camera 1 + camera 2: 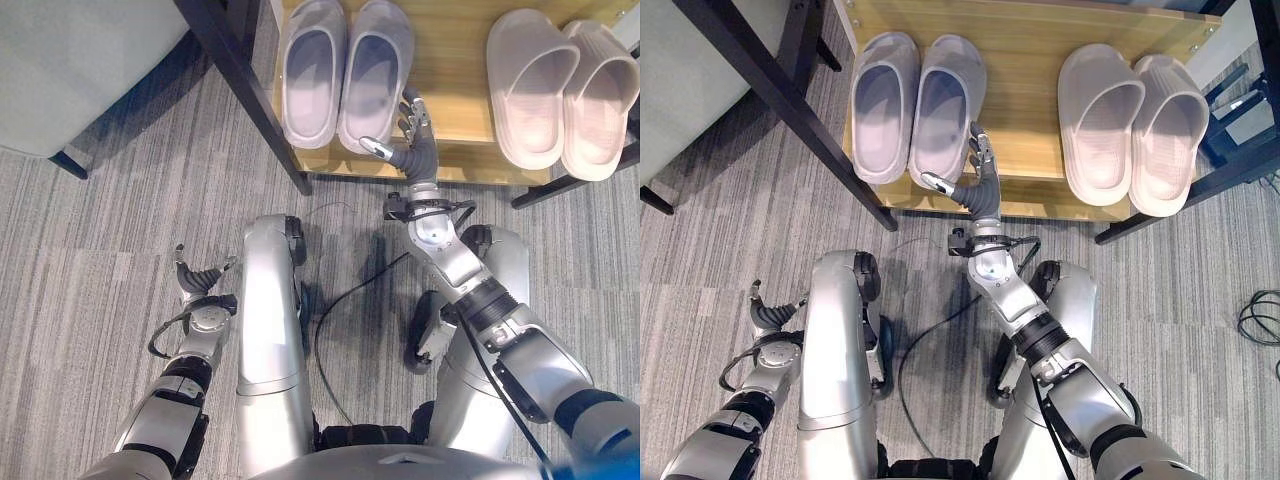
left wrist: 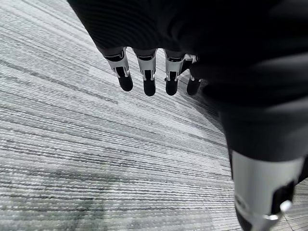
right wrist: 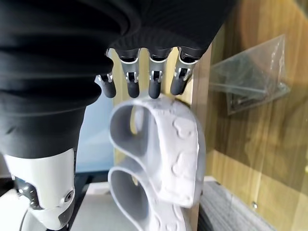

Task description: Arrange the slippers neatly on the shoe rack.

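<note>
Two hands in view: right hand [image 1: 418,145] over front edge of wooden shoe rack [image 1: 455,70], fingers straight and loose, holding nothing, just beside heel of pale lilac slippers [image 1: 345,72], possibly touching, hard to tell. Lilac pair side by side on rack's left part; beige slippers [image 1: 565,88] paired on right part. Left hand [image 1: 200,283] low over grey carpet [image 1: 120,230], fingers relaxed, empty

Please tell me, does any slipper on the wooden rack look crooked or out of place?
Nothing stands out. The lilac slipper pair and the beige slipper pair lie side by side on the wooden rack shelf, toes away from the robot. The right hand rests open beside the lilac pair.
</note>
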Tool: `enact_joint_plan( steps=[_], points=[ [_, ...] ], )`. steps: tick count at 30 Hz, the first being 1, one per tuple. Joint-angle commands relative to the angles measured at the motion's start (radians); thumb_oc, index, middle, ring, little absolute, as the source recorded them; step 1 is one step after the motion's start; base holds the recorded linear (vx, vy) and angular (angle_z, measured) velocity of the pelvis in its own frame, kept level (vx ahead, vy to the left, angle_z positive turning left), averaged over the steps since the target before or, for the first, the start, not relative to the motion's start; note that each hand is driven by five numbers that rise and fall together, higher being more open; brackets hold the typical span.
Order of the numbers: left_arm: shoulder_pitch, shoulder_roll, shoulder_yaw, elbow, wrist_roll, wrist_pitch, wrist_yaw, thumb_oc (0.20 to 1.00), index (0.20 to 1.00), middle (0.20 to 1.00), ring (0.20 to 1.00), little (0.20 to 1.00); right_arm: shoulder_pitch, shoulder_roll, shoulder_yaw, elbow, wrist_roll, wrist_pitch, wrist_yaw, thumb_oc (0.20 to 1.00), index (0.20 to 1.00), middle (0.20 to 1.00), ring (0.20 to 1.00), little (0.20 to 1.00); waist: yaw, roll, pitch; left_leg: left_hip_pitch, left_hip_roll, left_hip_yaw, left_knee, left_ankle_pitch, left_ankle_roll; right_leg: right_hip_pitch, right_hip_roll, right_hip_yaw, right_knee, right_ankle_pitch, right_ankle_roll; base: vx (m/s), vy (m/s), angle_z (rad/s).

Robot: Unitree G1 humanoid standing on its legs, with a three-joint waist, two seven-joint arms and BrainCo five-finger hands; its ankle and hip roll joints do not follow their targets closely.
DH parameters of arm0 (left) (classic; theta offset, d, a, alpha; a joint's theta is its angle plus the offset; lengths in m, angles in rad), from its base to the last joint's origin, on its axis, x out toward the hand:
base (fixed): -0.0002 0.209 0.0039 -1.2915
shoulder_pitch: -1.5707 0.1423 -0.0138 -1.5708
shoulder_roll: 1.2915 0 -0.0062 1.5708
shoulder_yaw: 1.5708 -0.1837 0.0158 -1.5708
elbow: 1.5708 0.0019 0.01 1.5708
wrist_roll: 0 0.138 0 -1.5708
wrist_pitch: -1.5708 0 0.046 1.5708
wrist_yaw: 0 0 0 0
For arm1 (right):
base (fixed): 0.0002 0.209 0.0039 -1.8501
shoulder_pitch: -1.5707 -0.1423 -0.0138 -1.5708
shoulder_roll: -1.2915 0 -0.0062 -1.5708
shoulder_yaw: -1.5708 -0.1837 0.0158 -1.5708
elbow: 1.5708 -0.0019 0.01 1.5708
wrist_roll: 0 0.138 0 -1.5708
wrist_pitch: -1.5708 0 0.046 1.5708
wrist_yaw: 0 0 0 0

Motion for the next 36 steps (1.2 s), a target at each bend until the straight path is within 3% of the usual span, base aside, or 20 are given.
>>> enact_joint_plan(
  steps=[1,8,11,14,17,22,27,32,34,36],
  points=[
    [0.016,0.047,-0.042,0.008,0.010,-0.027,0.010,1.000,1.000,1.000,1.000,1.000,-0.014,0.030,0.025,-0.080,0.025,-0.038,0.037,1.000,1.000,1.000,1.000,1.000,0.064,-0.030,-0.040,0.014,-0.046,-0.177,-0.036,0.059,0.009,0.003,-0.004,0.151,-0.037,0.154,-0.017,0.00,0.000,0.00],
    [0.037,0.029,-0.021,0.020,0.016,-0.028,0.027,1.000,1.000,1.000,1.000,1.000,0.054,-0.004,-0.054,-0.158,-0.121,-0.049,-0.050,1.000,1.000,1.000,1.000,1.000,0.035,-0.027,-0.040,0.014,-0.042,-0.172,-0.033,0.057,0.011,0.003,0.004,0.149,-0.034,0.148,-0.023,0.00,0.000,0.00],
    [0.068,0.009,-0.012,0.012,0.050,-0.038,0.041,1.000,1.000,1.000,1.000,1.000,0.111,-0.080,-0.138,-0.274,-0.322,-0.046,-0.115,1.000,1.000,1.000,1.000,1.000,0.017,-0.021,-0.040,0.014,-0.044,-0.172,-0.034,0.060,0.013,0.003,0.006,0.148,-0.032,0.141,-0.021,0.00,0.000,0.00],
    [0.076,0.003,-0.007,0.006,0.063,-0.048,0.041,1.000,1.000,1.000,1.000,1.000,0.160,-0.120,-0.176,-0.368,-0.363,-0.056,-0.115,1.000,1.000,1.000,1.000,1.000,0.013,-0.026,-0.040,0.014,-0.047,-0.172,-0.036,0.061,0.012,0.003,0.005,0.151,-0.031,0.143,-0.018,0.00,0.000,0.00],
    [0.106,-0.011,0.004,-0.009,0.081,-0.060,0.025,1.000,1.000,1.000,1.000,1.000,0.316,-0.228,-0.266,-0.608,-0.456,-0.088,-0.086,1.000,1.000,1.000,1.000,1.000,0.004,-0.046,-0.040,0.014,-0.052,-0.177,-0.046,0.061,0.010,0.003,-0.001,0.152,-0.040,0.151,-0.011,0.00,0.000,0.00],
    [0.114,-0.007,0.027,-0.016,0.088,-0.068,0.018,1.000,1.000,1.000,1.000,1.000,0.495,-0.331,-0.352,-0.710,-0.491,-0.108,-0.051,1.000,1.000,1.000,1.000,1.000,-0.011,-0.072,-0.040,0.014,-0.046,-0.186,-0.051,0.061,0.004,0.003,0.001,0.152,-0.054,0.158,-0.012,0.00,0.013,-0.02],
    [0.112,0.021,0.066,0.013,0.061,-0.075,0.011,1.000,1.000,1.000,1.000,1.000,0.632,-0.361,-0.489,-0.795,-0.396,-0.176,-0.039,1.000,1.000,1.000,1.000,1.000,-0.034,-0.087,-0.040,0.014,-0.035,-0.183,-0.081,0.073,0.000,0.003,0.002,0.134,-0.095,0.169,-0.020,-0.02,0.018,-0.06],
    [0.128,0.036,0.092,-0.022,0.036,-0.093,0.017,1.000,1.000,1.000,1.000,1.000,0.784,-0.374,-0.611,-0.754,-0.401,-0.178,-0.063,1.000,1.000,1.000,1.000,1.000,-0.054,-0.096,-0.040,0.014,-0.033,-0.187,-0.100,0.080,0.001,0.003,0.003,0.126,-0.121,0.175,-0.014,-0.02,0.025,-0.08],
    [0.140,0.057,0.102,-0.063,0.029,-0.100,0.027,1.000,1.000,1.000,1.000,1.000,0.841,-0.335,-0.636,-0.684,-0.363,-0.171,-0.068,1.000,1.000,1.000,1.000,1.000,-0.059,-0.100,-0.040,0.014,-0.028,-0.184,-0.113,0.083,0.001,0.003,0.003,0.122,-0.138,0.182,-0.015,-0.04,0.044,-0.04],
    [0.154,0.092,0.130,-0.130,-0.015,-0.120,0.020,1.000,1.000,1.000,1.000,1.000,0.904,-0.247,-0.694,-0.543,-0.184,-0.184,-0.039,1.000,1.000,1.000,1.000,1.000,-0.064,-0.108,-0.040,0.014,-0.018,-0.165,-0.159,0.093,0.003,0.004,0.002,0.101,-0.196,0.200,-0.019,-0.07,0.025,-0.08]
  ],
)
